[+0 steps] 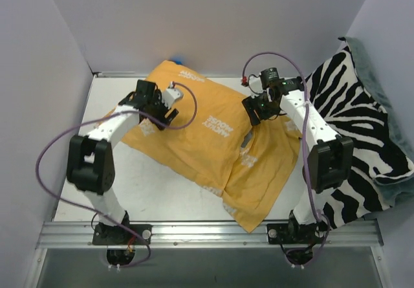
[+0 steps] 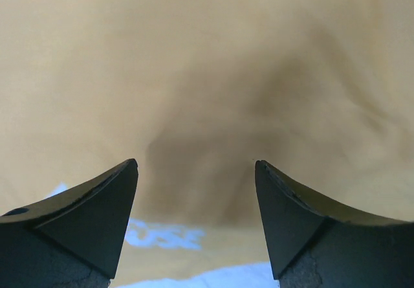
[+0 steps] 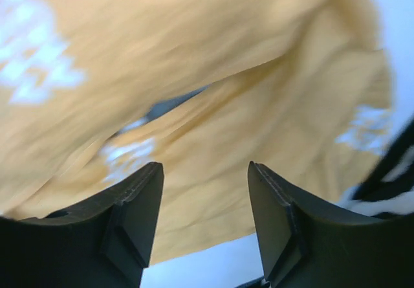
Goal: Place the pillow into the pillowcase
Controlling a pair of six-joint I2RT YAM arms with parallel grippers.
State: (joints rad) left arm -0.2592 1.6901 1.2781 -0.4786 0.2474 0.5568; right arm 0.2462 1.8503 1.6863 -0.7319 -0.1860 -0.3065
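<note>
White table (image 1: 155,191) is sitting in a small booth, with a pale grey-lavender back wall (image 1: 213,16) and side wall (image 1: 32,74) closing it in. A metal rail (image 1: 207,233) is running along the near edge and carrying both arm bases. Purple cable (image 1: 45,165) is looping off the left arm.

The pillowcase (image 1: 207,152) is lying spread across the middle of the table, slanting from far left to near right. It is mustard-orange with white lettering patches. Its far part is looking plump, and its near right part is lying flat and creased. A small grey bit of the pillow is showing in the case's opening, by the right pincer. A small blue bit (image 1: 178,59) is peeking out behind the case's far corner.

The zebra blanket (image 1: 362,126) is draping over the table's right side and up the wall, with its grey-green backing showing at the edge. It is just beside the pillowcase's right edge.

The left pincer (image 1: 162,113) is sitting over the case's left edge. In the wrist view the left pincer (image 2: 196,165) is standing wide, with only orange cloth (image 2: 207,55) beyond the tips and nothing between them.

The right pincer (image 1: 257,112) is hanging over the case's right part. From its wrist camera the pincer (image 3: 204,166) is standing partly apart and gripping nothing. Folded orange cloth (image 3: 259,126) and a strip of zebra blanket (image 3: 394,184) are lying beyond it.
</note>
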